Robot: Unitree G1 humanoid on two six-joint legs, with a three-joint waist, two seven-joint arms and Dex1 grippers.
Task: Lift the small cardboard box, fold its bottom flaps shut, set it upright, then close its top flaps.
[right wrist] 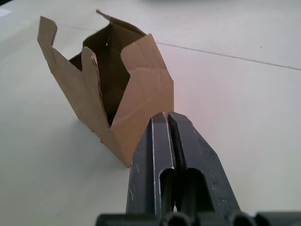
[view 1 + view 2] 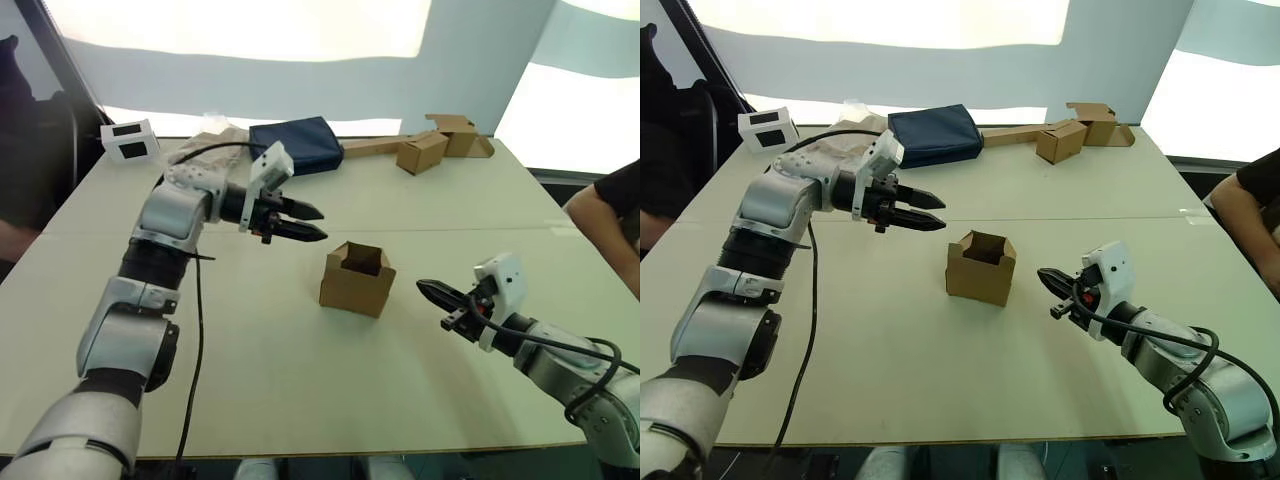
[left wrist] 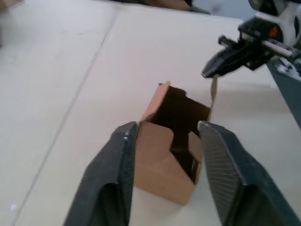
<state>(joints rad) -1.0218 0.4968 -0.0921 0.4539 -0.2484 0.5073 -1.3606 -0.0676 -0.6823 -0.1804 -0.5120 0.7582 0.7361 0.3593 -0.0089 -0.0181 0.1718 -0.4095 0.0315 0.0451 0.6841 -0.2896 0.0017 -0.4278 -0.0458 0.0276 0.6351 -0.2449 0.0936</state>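
At the left, the left gripper (image 2: 312,222) is held above the table (image 2: 300,400) with its two fingers spread, grasping nothing. One small cardboard box (image 2: 356,279) is seen upright mid-table, its four top flaps (image 1: 101,52) standing open. At the right, the right gripper (image 2: 435,293) is held pinched together and empty, near the box without touching it.
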